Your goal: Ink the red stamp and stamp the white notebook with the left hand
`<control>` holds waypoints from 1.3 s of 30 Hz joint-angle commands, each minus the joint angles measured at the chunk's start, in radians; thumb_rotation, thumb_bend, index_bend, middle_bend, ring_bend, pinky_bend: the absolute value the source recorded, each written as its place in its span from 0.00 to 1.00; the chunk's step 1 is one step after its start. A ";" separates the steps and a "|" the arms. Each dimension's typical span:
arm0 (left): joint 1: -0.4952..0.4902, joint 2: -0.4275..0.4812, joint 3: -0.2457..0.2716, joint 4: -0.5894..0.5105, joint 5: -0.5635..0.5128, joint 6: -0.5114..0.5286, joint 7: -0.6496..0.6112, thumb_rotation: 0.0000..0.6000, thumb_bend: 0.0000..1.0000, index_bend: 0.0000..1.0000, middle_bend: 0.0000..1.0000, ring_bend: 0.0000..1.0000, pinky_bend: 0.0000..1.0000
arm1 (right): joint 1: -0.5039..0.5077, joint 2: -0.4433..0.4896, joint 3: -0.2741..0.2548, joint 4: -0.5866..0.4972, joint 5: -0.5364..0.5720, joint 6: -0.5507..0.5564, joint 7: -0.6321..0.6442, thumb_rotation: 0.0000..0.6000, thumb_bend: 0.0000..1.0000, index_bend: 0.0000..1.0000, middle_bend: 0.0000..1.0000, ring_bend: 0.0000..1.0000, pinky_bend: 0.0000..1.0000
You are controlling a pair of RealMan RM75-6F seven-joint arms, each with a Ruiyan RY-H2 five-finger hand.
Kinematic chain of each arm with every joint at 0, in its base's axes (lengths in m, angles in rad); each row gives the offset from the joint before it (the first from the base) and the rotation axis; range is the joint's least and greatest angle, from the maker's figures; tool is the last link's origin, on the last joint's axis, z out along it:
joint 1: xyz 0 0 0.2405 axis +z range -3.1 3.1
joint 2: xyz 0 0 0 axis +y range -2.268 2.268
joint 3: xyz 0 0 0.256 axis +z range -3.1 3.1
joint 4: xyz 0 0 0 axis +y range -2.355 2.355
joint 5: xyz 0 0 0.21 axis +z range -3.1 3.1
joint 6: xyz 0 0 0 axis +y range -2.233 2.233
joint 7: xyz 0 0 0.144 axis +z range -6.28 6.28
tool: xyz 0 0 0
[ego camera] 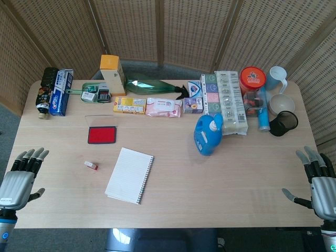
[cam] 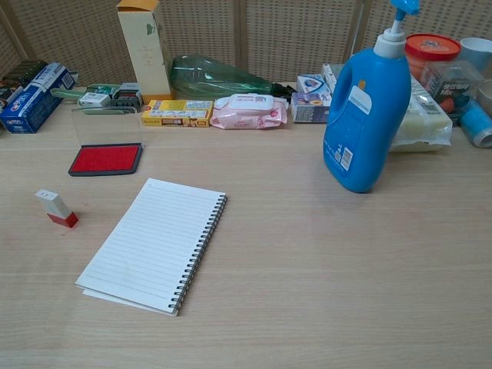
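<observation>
The red stamp (cam: 56,207) stands upright on its red end on the table (ego camera: 220,178), left of the white notebook (cam: 154,244) and nearer than the open red ink pad (cam: 105,159), which sits just beyond both with its clear lid raised behind it. The notebook lies open, lined page up, spiral binding on its right edge, angled slightly. The left hand (ego camera: 20,178) is raised over the near left edge of the table, fingers spread and holding nothing, well apart from the stamp; the right hand (ego camera: 316,181) is raised over the near right edge, likewise empty with fingers apart. Nothing of the task looks begun. The stamp is small and standing upright, so the likeliest trouble is a poor pick: broad fingers could push it sliding away or seize it with the red face turned wrong for inking. A heavy press might also shift the loose notebook. A blue detergent bottle (cam: 367,108) stands further right, clear of the route.
</observation>
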 commanded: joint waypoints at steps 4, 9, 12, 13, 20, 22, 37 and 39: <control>0.000 -0.002 0.001 0.003 -0.001 -0.002 0.001 1.00 0.06 0.00 0.00 0.00 0.05 | -0.001 0.001 -0.001 0.001 -0.001 0.001 0.003 0.86 0.00 0.02 0.00 0.00 0.00; -0.003 -0.009 0.001 0.014 0.016 0.004 -0.009 1.00 0.06 0.00 0.00 0.00 0.05 | -0.003 0.003 -0.001 0.000 -0.003 0.005 0.006 0.86 0.00 0.02 0.00 0.00 0.00; -0.006 -0.018 -0.001 0.024 0.021 0.003 -0.012 1.00 0.06 0.00 0.01 0.05 0.05 | -0.003 0.005 0.001 0.000 0.000 0.005 0.011 0.87 0.00 0.02 0.00 0.00 0.00; -0.007 -0.021 -0.001 0.026 0.019 -0.001 -0.012 1.00 0.06 0.00 0.03 0.11 0.05 | -0.003 0.005 0.001 0.000 0.001 0.004 0.012 0.87 0.00 0.02 0.00 0.00 0.00; -0.026 -0.064 -0.019 0.060 0.011 -0.012 -0.006 1.00 0.08 0.00 0.67 0.81 0.69 | -0.003 0.010 0.001 0.004 0.003 0.001 0.027 0.87 0.00 0.02 0.00 0.00 0.00; -0.037 -0.077 -0.023 0.071 0.007 -0.028 -0.004 1.00 0.09 0.00 0.83 0.94 0.85 | -0.003 0.011 0.001 0.006 0.006 -0.002 0.031 0.87 0.00 0.02 0.00 0.00 0.00; -0.174 -0.195 -0.095 0.137 -0.117 -0.218 0.142 1.00 0.14 0.24 1.00 1.00 1.00 | 0.001 0.007 0.001 0.011 0.010 -0.011 0.028 0.87 0.00 0.02 0.00 0.00 0.00; -0.195 -0.219 -0.104 0.148 -0.149 -0.251 0.154 1.00 0.15 0.29 1.00 1.00 1.00 | 0.002 0.009 0.002 0.011 0.012 -0.012 0.032 0.87 0.00 0.02 0.00 0.00 0.00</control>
